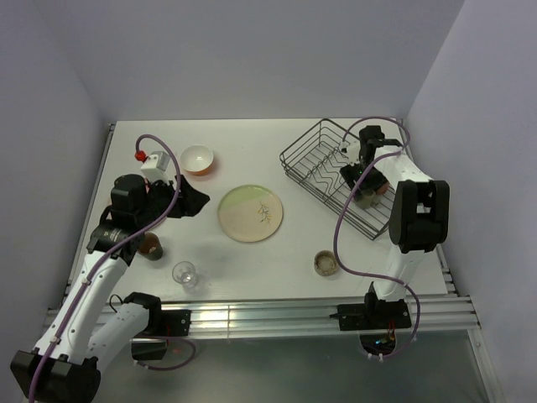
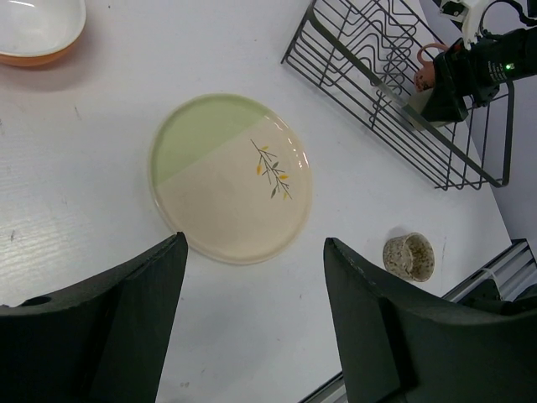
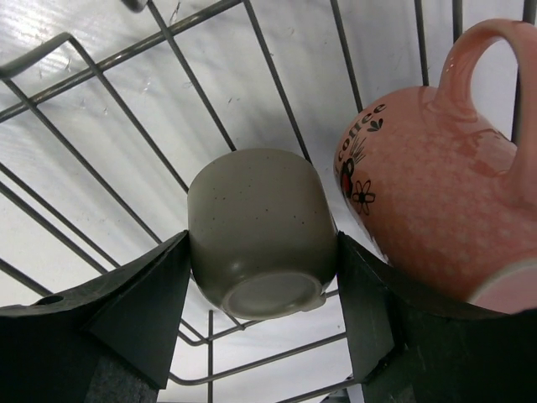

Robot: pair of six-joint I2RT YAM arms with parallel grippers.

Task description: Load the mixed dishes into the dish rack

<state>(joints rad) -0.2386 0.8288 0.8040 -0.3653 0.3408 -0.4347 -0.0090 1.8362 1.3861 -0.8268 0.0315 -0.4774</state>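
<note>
Right claw point(image 3: 262, 264) grips the grey-green cup point(image 3: 256, 218), upturned (base toward the camera) inside the dish rack point(image 1: 319, 164) at 2 o'clock on the surface point(image 1: 252, 269). The pink cup point(image 3: 436, 193) lies just beside it at 3 o'clock. Left claw point(image 2: 254, 252) hangs wide open and empty over the sprig plate point(image 2: 231, 176) mid-surface.

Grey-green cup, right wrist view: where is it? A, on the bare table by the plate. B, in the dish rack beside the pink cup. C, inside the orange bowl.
B: the grey-green cup lies on the wires of the dish rack next to the pink cup, held between the fingers of the right pincer.
</note>
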